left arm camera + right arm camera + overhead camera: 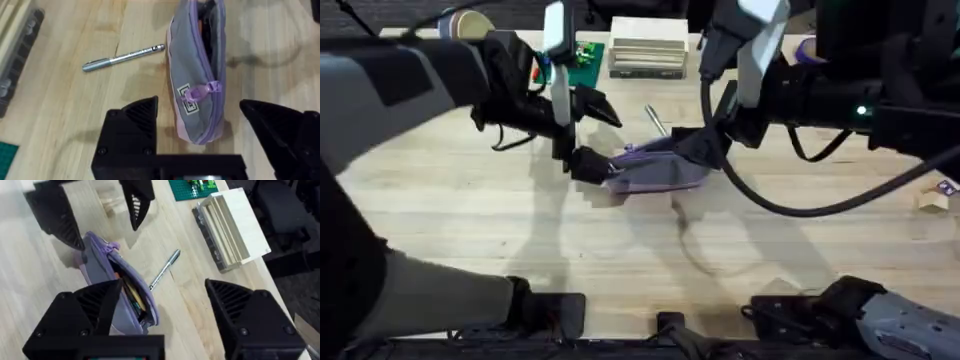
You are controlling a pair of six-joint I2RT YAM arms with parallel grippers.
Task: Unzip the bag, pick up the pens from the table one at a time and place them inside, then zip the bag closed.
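Note:
The lavender bag (pixel 658 170) lies mid-table with its zipper open; the purple pull (pixel 202 91) hangs near one end. Something orange (pixel 131 292) shows inside the opening. A silvery pen (pixel 655 121) lies on the wood just behind the bag, also seen in the left wrist view (pixel 122 57) and the right wrist view (pixel 165 270). My left gripper (pixel 197 106) is open, its fingers either side of the bag's left end. Over the bag's right end my right gripper (pixel 164 287) is open, one finger above the fabric.
A cream box (pixel 647 58) stands at the table's back edge beside a green mat (pixel 585 58). A small wooden block (pixel 932 198) lies far right. Bare wood stretches in front of the bag.

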